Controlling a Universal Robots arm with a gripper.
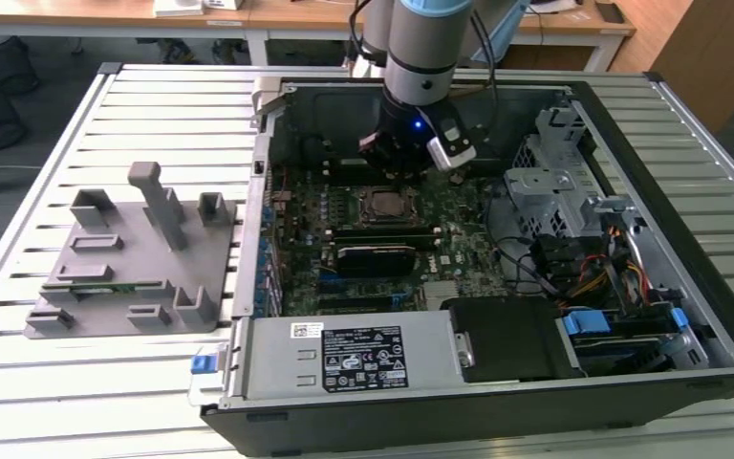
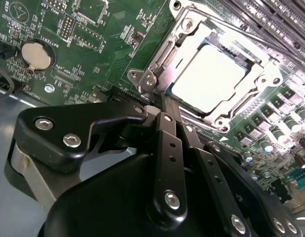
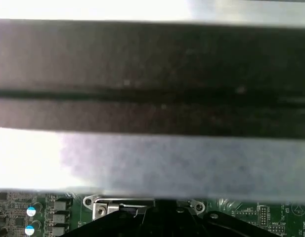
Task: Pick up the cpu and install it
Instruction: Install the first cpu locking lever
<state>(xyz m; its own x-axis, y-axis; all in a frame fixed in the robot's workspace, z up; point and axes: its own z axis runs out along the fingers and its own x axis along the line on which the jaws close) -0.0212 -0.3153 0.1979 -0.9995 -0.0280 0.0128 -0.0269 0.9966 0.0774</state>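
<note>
The cpu (image 2: 211,81) lies flat in its socket on the green motherboard, its shiny metal top glaring, with the metal socket frame (image 2: 159,59) around it. In the exterior view the socket (image 1: 380,204) sits mid-board inside the open computer case. My gripper (image 1: 399,174) hangs just behind the socket, toward the case's rear wall. In the second wrist view the gripper (image 2: 163,100) has its black fingers (image 2: 168,129) pressed together with nothing between them, their tips at the socket's edge, beside the cpu.
A grey plastic fixture block (image 1: 138,258) stands on the slatted table at the exterior view's left. Inside the case are the power supply (image 1: 341,354), a drive cage (image 1: 558,191) with cables, and a coin battery (image 2: 36,54). The case wall (image 3: 152,74) is close by.
</note>
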